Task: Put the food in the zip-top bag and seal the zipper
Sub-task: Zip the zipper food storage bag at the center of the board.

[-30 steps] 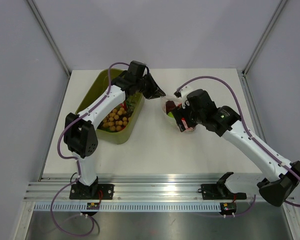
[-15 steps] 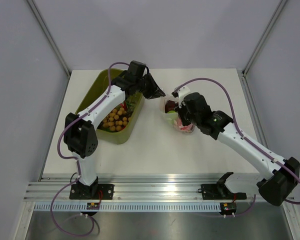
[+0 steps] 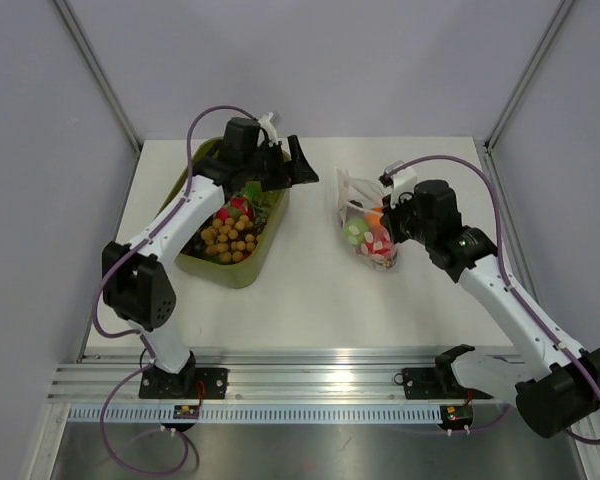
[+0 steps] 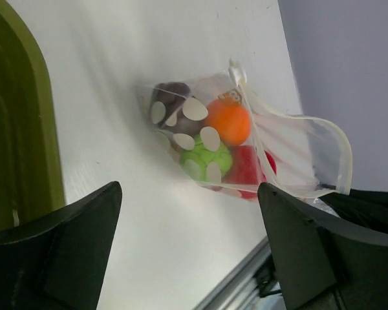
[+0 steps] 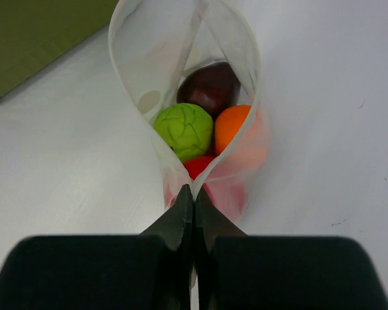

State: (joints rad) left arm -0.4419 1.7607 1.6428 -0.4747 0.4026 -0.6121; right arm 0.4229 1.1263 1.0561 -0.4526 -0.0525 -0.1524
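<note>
Over on the left sits the tub, below the left pincer and reaching back from it toward the arm bases. A heap of tan balls lies in it, behind the pincer's tips. The left pincer hangs over the tub's right rim with its jaws spread wide and nothing between them. In its own camera the tub's green wall runs past its left finger. Out ahead of those tips, well apart from them, the bag hangs above the table.

The food is inside the bag, bunched at its closed end. Seen from the right pincer, it lies straight ahead of the tips. The red piece is nearest. Just beyond it the green ball and the orange ball sit side by side, touching. The purple ball is farthest off, behind those two.

The right pincer is clamped tight on the bag's rim, at the near end of the mouth, with both sides of the plastic pressed together between its tips. From that pinch the mouth spreads away in an open loop, so the zipper is not sealed along the rest of its length. The tub's corner shows far off to the right pincer's left.
</note>
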